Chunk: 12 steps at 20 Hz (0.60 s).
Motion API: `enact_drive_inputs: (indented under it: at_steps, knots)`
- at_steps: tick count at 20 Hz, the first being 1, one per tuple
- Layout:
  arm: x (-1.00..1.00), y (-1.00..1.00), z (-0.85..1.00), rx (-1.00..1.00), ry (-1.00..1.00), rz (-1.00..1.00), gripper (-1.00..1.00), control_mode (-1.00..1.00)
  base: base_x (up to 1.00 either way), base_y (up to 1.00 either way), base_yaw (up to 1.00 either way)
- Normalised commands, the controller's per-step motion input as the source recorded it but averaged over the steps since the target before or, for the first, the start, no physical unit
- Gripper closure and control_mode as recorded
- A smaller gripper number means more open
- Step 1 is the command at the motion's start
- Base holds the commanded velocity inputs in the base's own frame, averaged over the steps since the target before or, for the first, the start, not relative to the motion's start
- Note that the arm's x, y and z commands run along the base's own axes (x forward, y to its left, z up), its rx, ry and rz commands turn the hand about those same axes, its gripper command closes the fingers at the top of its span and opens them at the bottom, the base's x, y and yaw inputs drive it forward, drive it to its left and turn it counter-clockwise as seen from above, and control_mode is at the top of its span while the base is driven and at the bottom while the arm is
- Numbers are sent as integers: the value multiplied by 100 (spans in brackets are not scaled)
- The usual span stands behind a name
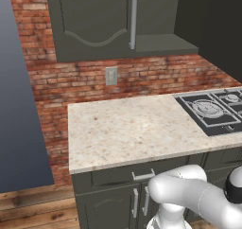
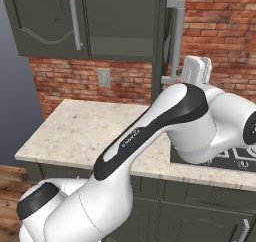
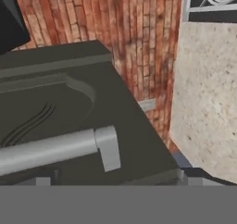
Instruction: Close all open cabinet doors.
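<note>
Gripper raised beside the open upper cabinet door, near its handle; fingers hidden, spread not discernible. Closed door sits left. Risk: hand slides off the door's edge, or snags the handle mid-push.

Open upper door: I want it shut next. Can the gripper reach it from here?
Probably yes: the gripper sits right at the door, its handle close ahead, with nothing between them.

You face a red brick wall with an outlet, speckled stone worktop, black hob, wooden floor.
</note>
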Motion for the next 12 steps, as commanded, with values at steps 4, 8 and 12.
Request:
enact_drive_inputs:
  at_steps: [4, 8, 12]
  knots:
    - [23, 7, 0, -14, -4, 7, -100, -100, 0, 0, 0]
    - [24, 0, 0, -7, -4, 9, -100, -100, 0, 0, 0]
    - [15, 1, 0, -8, -8, 7, -100, -100, 0, 0, 0]
